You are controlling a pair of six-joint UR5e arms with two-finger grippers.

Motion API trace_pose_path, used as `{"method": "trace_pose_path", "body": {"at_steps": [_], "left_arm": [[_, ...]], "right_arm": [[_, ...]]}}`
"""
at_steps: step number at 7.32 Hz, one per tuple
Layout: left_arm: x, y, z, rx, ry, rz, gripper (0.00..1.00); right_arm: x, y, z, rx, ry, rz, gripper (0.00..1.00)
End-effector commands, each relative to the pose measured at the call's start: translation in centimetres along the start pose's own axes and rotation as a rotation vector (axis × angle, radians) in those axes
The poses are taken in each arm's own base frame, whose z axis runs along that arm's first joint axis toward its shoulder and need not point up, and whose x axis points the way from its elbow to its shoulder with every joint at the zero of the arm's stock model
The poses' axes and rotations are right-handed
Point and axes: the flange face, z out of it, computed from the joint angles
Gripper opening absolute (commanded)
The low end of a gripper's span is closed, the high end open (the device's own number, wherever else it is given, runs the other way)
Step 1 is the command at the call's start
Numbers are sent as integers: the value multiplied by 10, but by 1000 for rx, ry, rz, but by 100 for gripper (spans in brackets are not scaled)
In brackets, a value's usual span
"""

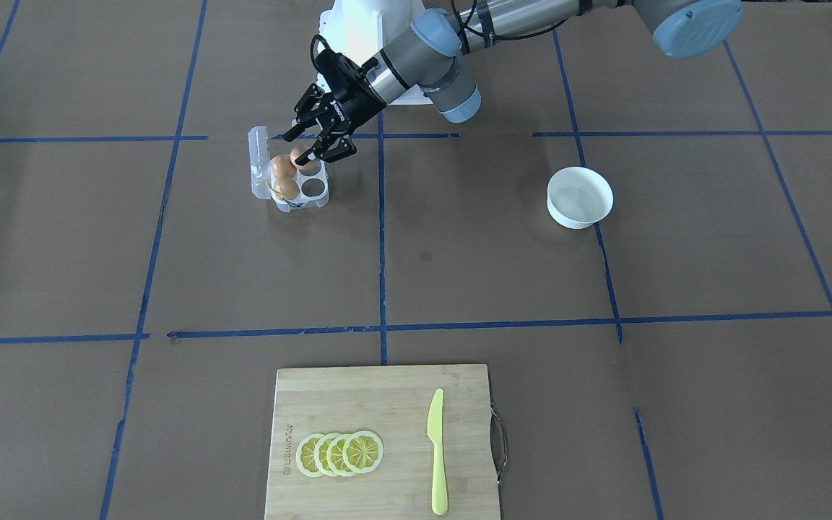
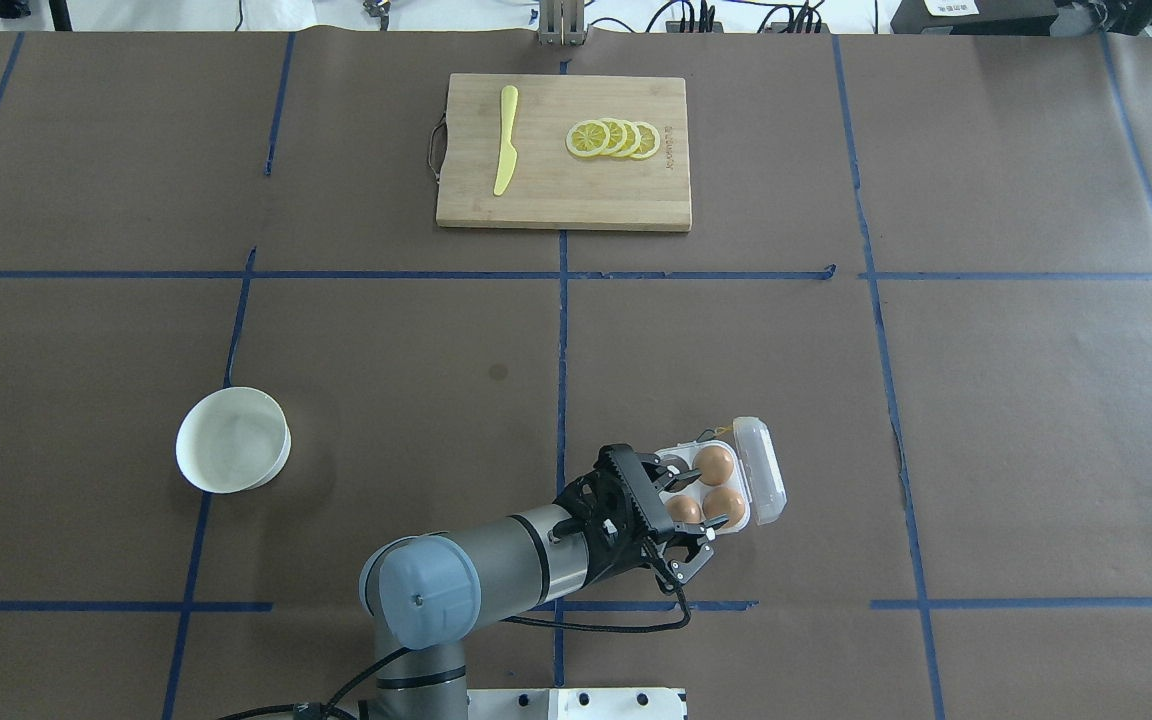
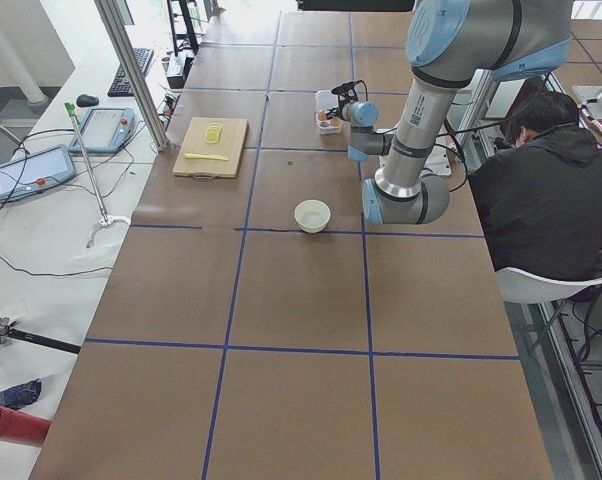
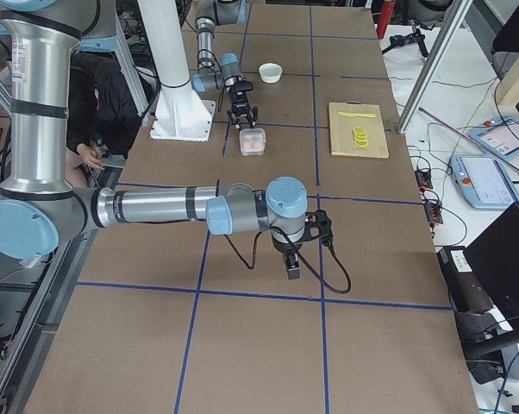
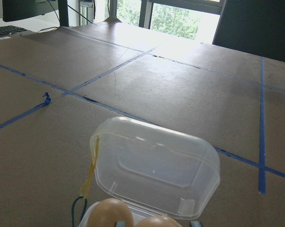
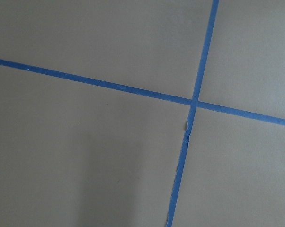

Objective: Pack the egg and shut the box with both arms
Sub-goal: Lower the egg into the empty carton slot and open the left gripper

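Note:
The box is a clear plastic carton standing on the table with its lid swung open. Two brown eggs sit in its cells. A third egg lies between the fingers of my left gripper, which is opening just over its cell. From the left wrist view I see the upright lid and the tops of two eggs. Two cells are empty. My right gripper hangs above bare table far from the carton; I cannot tell whether it is open or shut.
A white bowl stands empty on the left arm's side. On the far side lies a wooden cutting board with lemon slices and a yellow knife. A person sits behind the robot.

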Motion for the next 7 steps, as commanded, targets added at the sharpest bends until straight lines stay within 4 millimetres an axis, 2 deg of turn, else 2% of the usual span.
{"method": "trace_pose_path", "body": {"at_steps": [1, 2, 3, 4, 6, 7], "left_arm": [[-2, -1, -4, 5, 0, -2, 99], [0, -5, -5, 11, 6, -4, 99], [-3, -17, -10, 30, 9, -16, 99], [-14, -29, -14, 31, -12, -10, 100], [-54, -57, -33, -97, -55, -16, 100], [-76, -68, -57, -175, -106, -83, 100]], "right_arm": [[1, 0, 1, -1, -1, 1, 100], [1, 0, 2, -2, -1, 2, 100], [1, 0, 2, -3, -1, 2, 100], [1, 0, 2, -2, -2, 2, 100], [2, 1, 1, -2, -2, 4, 100], [3, 3, 2, -5, -4, 7, 100]]}}
